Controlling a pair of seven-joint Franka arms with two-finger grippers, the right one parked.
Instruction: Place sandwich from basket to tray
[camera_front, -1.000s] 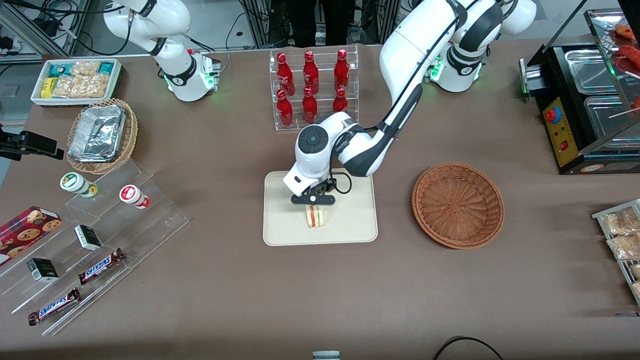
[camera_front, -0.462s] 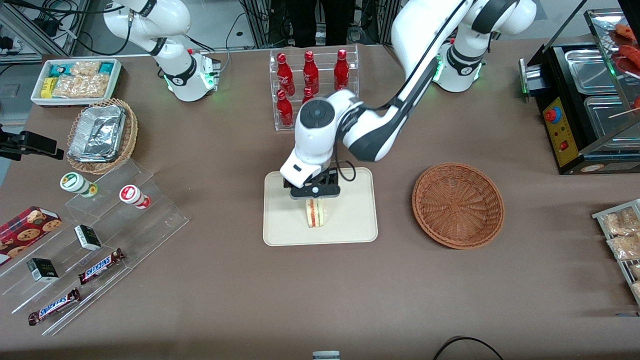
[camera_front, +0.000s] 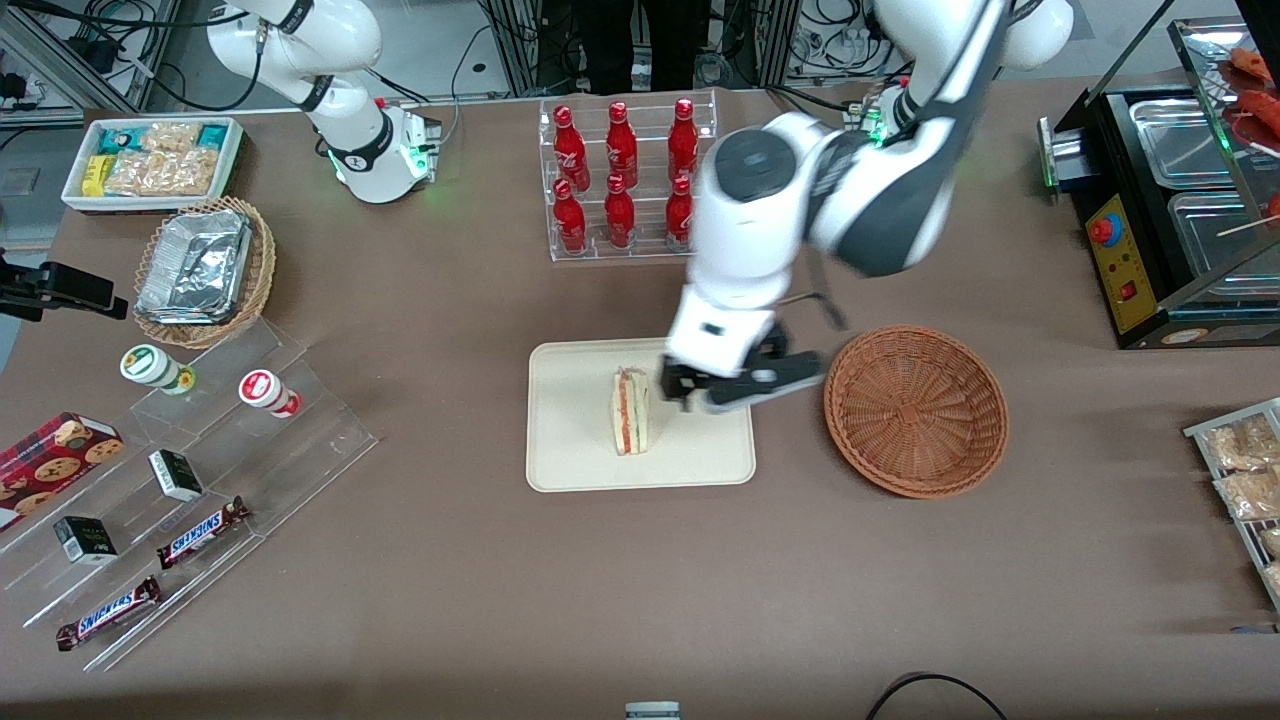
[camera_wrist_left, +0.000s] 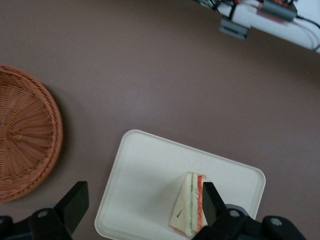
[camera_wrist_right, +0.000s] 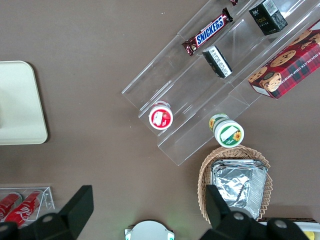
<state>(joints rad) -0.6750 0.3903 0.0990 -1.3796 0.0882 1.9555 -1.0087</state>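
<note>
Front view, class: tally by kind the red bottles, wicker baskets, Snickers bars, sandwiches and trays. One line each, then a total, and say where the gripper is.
Red bottles: 6
Wicker baskets: 2
Snickers bars: 2
Sandwich: 1
Tray: 1
Total: 12
The gripper hangs open above the tray's edge, beside the sandwich.

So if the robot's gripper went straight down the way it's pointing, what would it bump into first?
Probably the tray. The open gripper hangs above it pointing downward, with bare tray between the fingers. The sandwich stands close beside one finger, so that finger might clip it; depth is hard to judge.
</note>
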